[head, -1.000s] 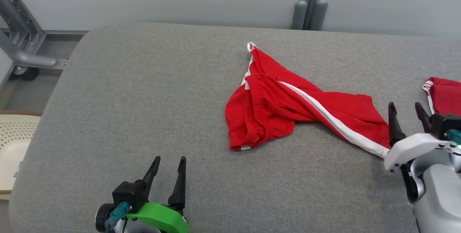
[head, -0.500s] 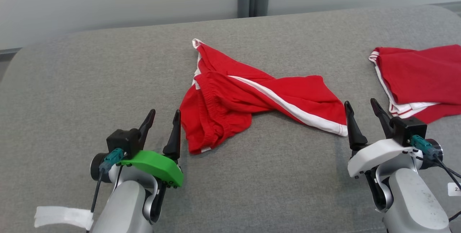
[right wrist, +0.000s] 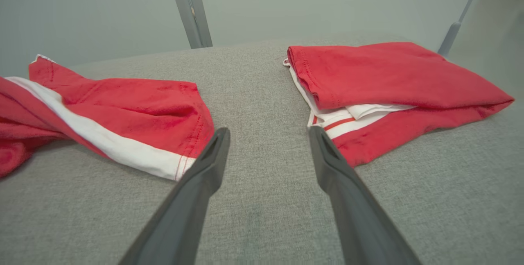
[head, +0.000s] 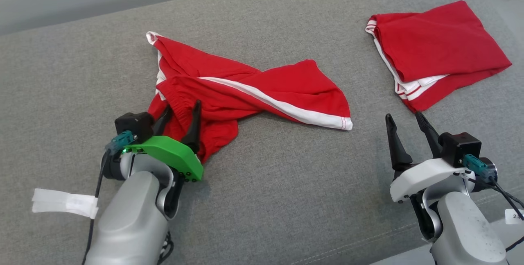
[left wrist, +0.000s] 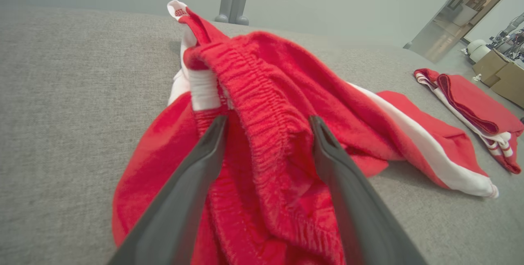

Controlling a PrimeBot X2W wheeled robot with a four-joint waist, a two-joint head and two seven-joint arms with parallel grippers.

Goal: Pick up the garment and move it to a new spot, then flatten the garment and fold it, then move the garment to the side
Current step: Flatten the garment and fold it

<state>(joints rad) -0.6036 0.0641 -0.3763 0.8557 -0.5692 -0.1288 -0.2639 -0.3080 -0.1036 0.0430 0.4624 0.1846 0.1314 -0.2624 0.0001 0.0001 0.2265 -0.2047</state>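
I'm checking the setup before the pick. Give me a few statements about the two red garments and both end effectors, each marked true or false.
1. The left end effector stands open, with the gathered waistband of the crumpled red garment with a white stripe between its fingers. True.
2. The right end effector is shut on the folded red garment with striped white trim. False: it is open and holds nothing, over the grey upholstered surface between the garments.
3. The folded garment lies to the robot's right of the crumpled one. True.
4. The two garments overlap. False: bare grey surface separates them.
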